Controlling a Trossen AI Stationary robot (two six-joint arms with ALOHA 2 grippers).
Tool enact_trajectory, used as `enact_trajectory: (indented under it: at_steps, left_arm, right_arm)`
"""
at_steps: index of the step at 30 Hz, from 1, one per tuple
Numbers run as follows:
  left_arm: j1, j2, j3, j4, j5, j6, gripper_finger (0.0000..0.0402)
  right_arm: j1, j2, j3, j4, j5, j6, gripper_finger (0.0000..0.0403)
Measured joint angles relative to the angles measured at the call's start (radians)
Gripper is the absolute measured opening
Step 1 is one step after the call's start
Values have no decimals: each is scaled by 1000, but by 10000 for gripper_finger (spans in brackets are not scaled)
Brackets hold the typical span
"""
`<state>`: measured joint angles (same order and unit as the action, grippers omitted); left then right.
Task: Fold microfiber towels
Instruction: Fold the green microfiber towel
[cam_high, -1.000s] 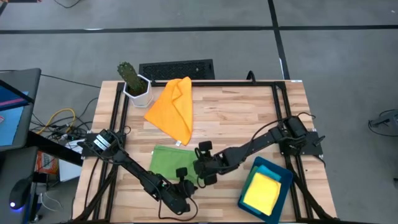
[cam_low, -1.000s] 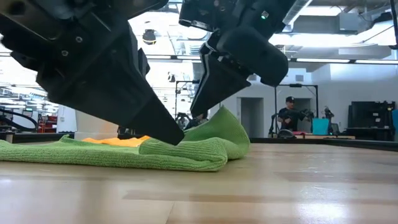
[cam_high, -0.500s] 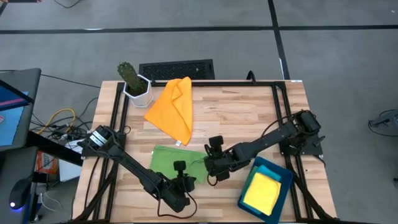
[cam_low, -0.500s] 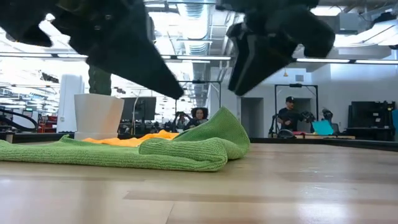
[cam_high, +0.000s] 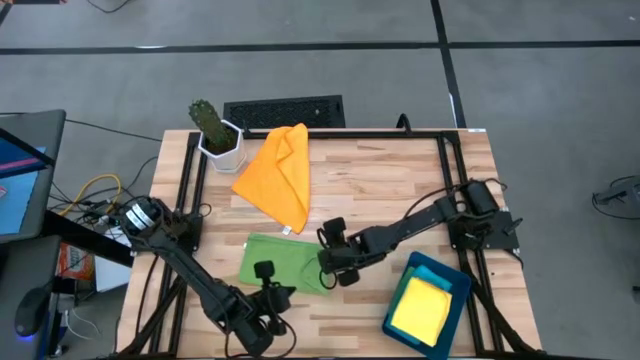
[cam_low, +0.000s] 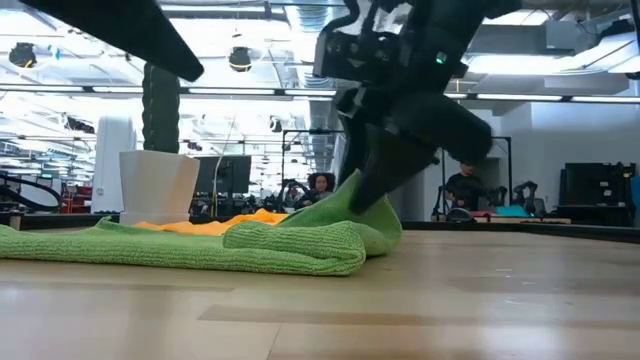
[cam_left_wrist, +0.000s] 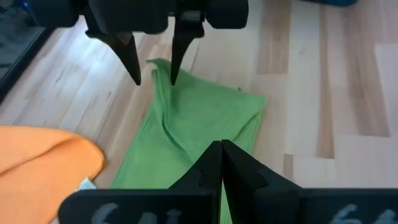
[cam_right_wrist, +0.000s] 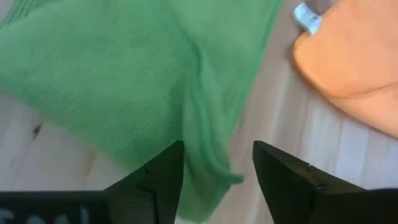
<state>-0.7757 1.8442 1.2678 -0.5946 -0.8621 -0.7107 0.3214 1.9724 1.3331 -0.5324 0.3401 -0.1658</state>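
Note:
A green microfiber towel (cam_high: 280, 262) lies near the table's front, mostly flat, with a raised fold (cam_low: 350, 205) at its right end. My right gripper (cam_high: 328, 268) is open and reaches down at that end, one finger on each side of the fold (cam_right_wrist: 205, 155). My left gripper (cam_high: 275, 290) is shut and hangs above the towel's near edge, holding nothing. An orange towel (cam_high: 280, 175) lies crumpled farther back. A yellow towel (cam_high: 420, 308) sits folded in the teal tray (cam_high: 455, 280). My right gripper comes slanting down from the table's right, its open fingers (cam_left_wrist: 175, 62) astride the green towel's raised fold (cam_left_wrist: 158, 68). One fingertip stands at the cloth and the other beside it over the wood. Whether either touches the towel, I cannot tell.
A potted cactus (cam_high: 215, 130) stands at the far left corner and a dark keyboard (cam_high: 285, 112) lies at the far edge. The tray takes up the near right corner. Bare wood lies between the two towels and the right edge. People show in the room behind (cam_low: 462, 185).
My left gripper, still shut, has risen off the green towel and drawn back toward the table's near left. My right gripper has lifted and swung right, then come back down over the raised fold with its fingers opened. The towel has kept its shape.

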Motion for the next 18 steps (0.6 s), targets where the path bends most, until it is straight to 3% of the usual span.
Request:
enact_trajectory:
  at_steps: [4, 13, 18]
  left_arm:
    - [-5, 0, 0, -33, -6, -25, 2]
    - [-5, 0, 0, -76, 5, -56, 2]
    - [-5, 0, 0, -81, 17, -58, 2]
  right_arm:
    - [-4, -4, 2, 8, 1, 0, 172]
    - [-1, -5, 2, 18, -9, -40, 20]
    - [24, -10, 3, 84, 2, -74, 26]
